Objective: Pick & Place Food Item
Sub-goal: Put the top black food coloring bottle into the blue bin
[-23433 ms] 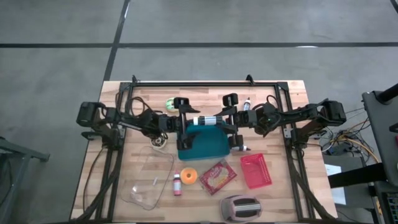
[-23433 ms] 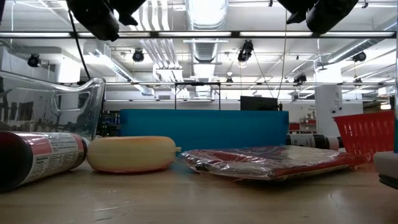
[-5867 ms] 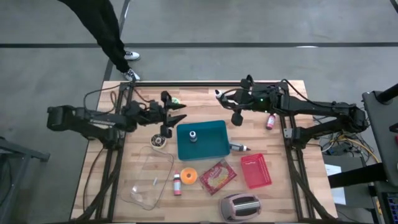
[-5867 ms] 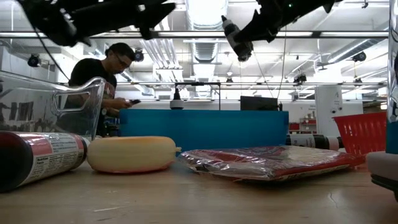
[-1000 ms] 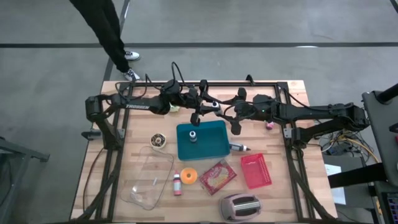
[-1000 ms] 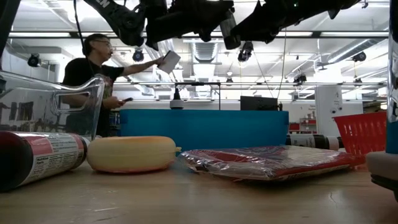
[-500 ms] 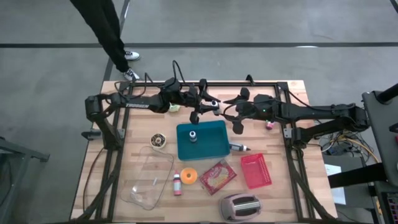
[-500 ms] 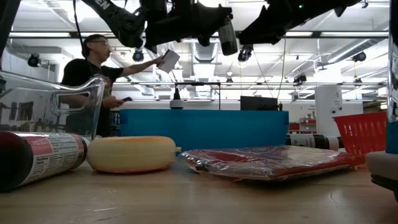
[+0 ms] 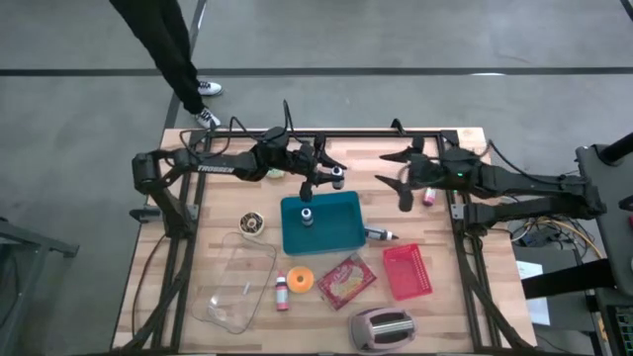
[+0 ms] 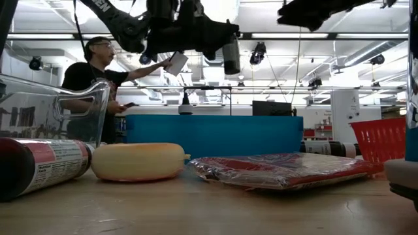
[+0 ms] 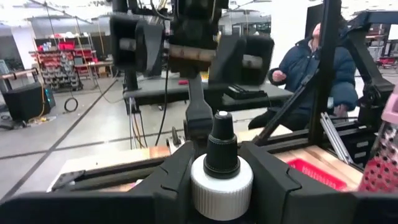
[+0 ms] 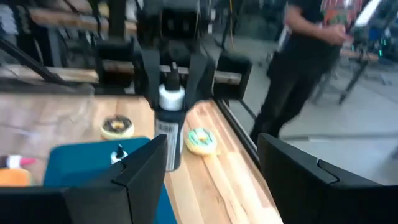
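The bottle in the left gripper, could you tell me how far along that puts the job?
Done: one small bottle stands in the teal bin. In hand: the left gripper holds a white-capped bottle raised near the bin's far edge; the right gripper hangs open, empty. Left: lowering and releasing it into the bin.

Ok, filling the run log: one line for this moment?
left gripper: shut on bottle, just beyond teal bin's far edge | right gripper: open, empty

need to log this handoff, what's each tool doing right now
Left tool: closed on a dark bottle with a white cap, held just beyond the teal bin's far edge.
Right tool: open, holding nothing, off to the bin's right.
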Robot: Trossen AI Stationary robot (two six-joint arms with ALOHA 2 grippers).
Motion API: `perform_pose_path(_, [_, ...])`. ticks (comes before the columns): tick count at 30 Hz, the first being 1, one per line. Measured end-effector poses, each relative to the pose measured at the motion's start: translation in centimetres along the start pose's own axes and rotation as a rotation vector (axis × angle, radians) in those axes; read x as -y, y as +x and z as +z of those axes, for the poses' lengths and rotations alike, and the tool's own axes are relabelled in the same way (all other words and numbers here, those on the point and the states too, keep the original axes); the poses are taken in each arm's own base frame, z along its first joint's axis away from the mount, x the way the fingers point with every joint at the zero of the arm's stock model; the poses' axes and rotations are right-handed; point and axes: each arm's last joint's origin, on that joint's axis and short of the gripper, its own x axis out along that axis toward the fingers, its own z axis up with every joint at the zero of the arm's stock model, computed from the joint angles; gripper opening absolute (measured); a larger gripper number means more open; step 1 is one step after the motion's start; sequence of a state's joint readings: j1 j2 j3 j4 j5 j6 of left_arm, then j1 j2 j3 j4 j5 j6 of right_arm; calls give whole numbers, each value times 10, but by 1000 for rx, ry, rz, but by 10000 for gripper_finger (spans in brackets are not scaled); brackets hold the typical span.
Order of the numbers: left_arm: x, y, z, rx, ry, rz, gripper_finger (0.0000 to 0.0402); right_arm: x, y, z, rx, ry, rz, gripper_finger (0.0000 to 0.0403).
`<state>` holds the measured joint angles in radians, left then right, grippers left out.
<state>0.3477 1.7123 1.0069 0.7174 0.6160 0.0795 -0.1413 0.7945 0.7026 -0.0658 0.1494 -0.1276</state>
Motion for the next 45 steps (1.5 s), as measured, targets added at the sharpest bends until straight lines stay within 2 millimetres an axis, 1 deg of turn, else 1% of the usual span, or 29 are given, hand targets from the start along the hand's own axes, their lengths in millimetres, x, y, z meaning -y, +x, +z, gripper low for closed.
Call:
perform_pose_path(5, [11,-14,1,21,9,10,112,1,-21,-16,121,37,4,240])
perform_pose_path(7, [16,-18,1,20,-2,7,112,0,-26,-24,148,49,2,240])
perform_pose_path(10, [23,-20,-2,10,-14,-1,112,-1,-29,-37,156,69,3,240])
perform_pose_path(16, [35,-15,-15,-25,-38,24,112,-2,-32,-49,152,90,5,240])
perform_pose_path(20, [40,-10,-23,-48,-58,29,112,-2,-31,-50,147,92,5,240])
perform_pose_path(25, [46,-6,-39,-78,-87,46,112,-2,-31,-51,145,86,5,240])
perform_pose_path(30, [48,-8,-53,-84,-114,66,112,-2,-31,-50,147,72,4,240])
perform_pose_path(34, [49,-10,-55,-72,-124,84,112,-2,-31,-50,146,67,3,240])
perform_pose_path(42, [51,-14,-63,-102,-122,115,112,-2,-31,-50,146,59,3,240])
perform_pose_path(45, [51,-12,-67,-94,-116,114,112,-2,-31,-50,146,58,2,240])
